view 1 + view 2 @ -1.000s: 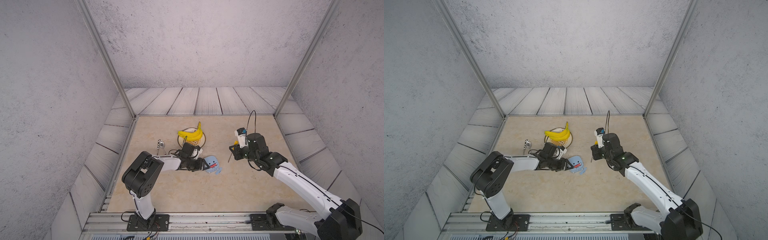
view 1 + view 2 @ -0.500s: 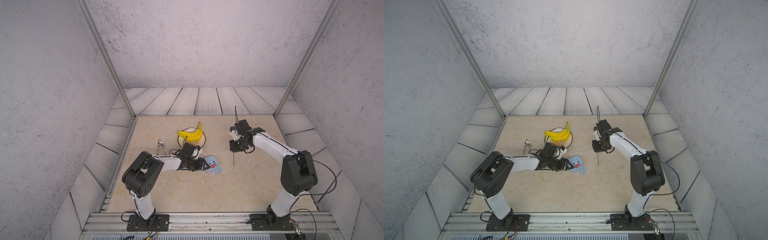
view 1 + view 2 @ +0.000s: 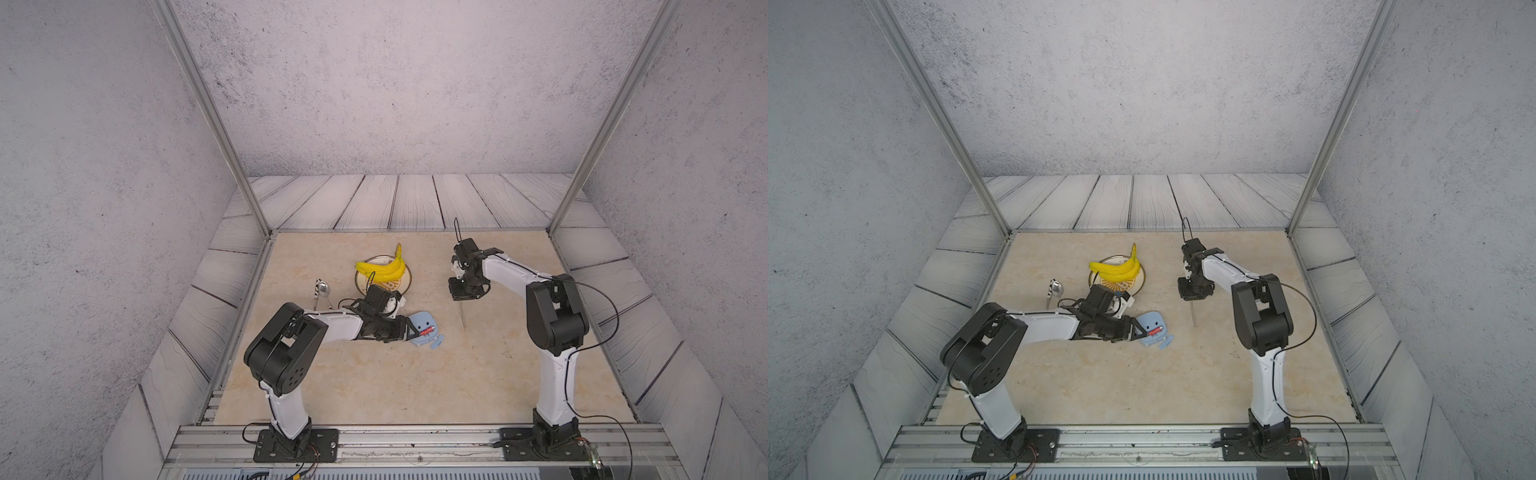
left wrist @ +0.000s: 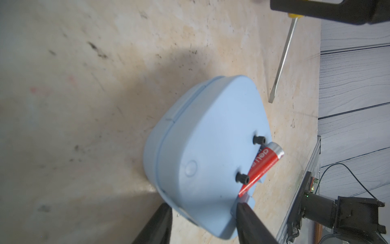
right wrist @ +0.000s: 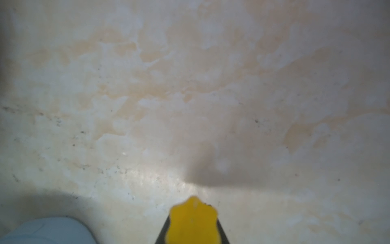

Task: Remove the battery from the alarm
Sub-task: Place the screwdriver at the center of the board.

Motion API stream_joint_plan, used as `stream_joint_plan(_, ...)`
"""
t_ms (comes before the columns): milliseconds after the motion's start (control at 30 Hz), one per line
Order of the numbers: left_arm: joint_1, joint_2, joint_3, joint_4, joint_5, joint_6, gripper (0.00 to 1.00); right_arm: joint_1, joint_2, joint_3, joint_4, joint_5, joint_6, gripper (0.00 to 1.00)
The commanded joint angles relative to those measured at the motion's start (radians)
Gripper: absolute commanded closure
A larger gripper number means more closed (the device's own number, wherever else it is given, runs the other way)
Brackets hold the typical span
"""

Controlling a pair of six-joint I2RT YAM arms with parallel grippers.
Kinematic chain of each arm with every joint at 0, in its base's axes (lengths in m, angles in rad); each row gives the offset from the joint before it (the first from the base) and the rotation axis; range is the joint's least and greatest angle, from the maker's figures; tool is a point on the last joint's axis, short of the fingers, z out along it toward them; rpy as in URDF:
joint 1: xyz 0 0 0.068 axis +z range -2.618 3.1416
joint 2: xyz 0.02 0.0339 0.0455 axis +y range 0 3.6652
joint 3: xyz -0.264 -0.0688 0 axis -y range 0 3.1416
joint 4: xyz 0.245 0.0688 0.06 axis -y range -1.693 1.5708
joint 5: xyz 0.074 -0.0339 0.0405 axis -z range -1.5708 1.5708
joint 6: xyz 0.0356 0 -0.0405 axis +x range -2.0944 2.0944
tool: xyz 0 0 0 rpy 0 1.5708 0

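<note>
Light-blue alarm (image 4: 202, 147): face down on the beige tabletop (image 3: 374, 374), plain back upward.
Red battery (image 4: 261, 166): slanted across the alarm's back beside two black knobs, silver end past the edge.
Left gripper (image 4: 203, 206): fingers clamped on the alarm's rim.
Right gripper (image 3: 462, 294): closed on the yellow handle of the screwdriver (image 4: 282, 57), shaft angled toward the tabletop, apart from the alarm.

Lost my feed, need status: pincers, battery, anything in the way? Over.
Left pincer clamped on alarm. Battery sticking out of alarm's back, tilted, one end inside. Right pincer holds screwdriver, apart from alarm. Nothing blocking battery.
</note>
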Motion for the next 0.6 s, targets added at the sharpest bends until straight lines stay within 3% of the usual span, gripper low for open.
stream_joint_plan(0,-0.003,0.037,-0.021,-0.126,-0.102,0.027,0.46,-0.004,0.032,-0.019,0.033,0.044,0.007,0.74)
stream_joint_plan(200,-0.003,0.037,-0.023,-0.126,-0.107,0.029,0.46,-0.004,-0.058,-0.071,0.057,0.027,-0.068,0.59)
stream_joint_plan(567,-0.003,0.029,-0.024,-0.126,-0.109,0.030,0.46,0.003,-0.416,-0.330,0.127,-0.126,-0.368,0.51)
